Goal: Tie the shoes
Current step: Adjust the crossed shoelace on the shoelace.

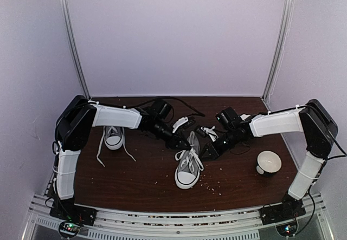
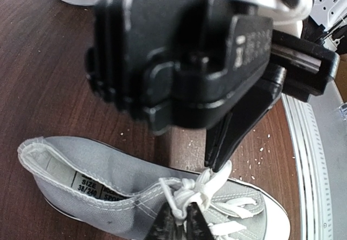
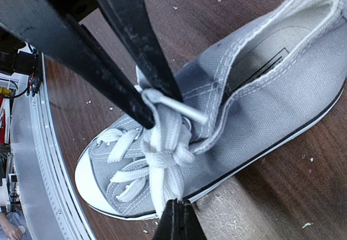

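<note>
One grey shoe [image 1: 187, 173] with a white toe cap lies mid-table, toe toward the near edge. Both grippers meet over its laces. My left gripper [image 2: 181, 216] is shut on a white lace loop beside the knot [image 2: 199, 192]; the right wrist view shows its fingers [image 3: 142, 61] pinching lace by the shoe's tongue. My right gripper [image 3: 179, 208] is shut on the flat lace strands hanging below the knot [image 3: 169, 154], over the shoe's side [image 3: 271, 104]. The left wrist view shows my right gripper [image 2: 217, 165] gripping the lace above the shoe [image 2: 81, 183]. The second shoe [image 1: 114, 136] stands at the left, laces loose.
A white cup [image 1: 268, 162] sits on the brown table [image 1: 135, 180] at the right. Pale crumbs lie scattered around the middle shoe. A metal rail [image 1: 179, 218] runs along the near edge. White walls close in the back and both sides.
</note>
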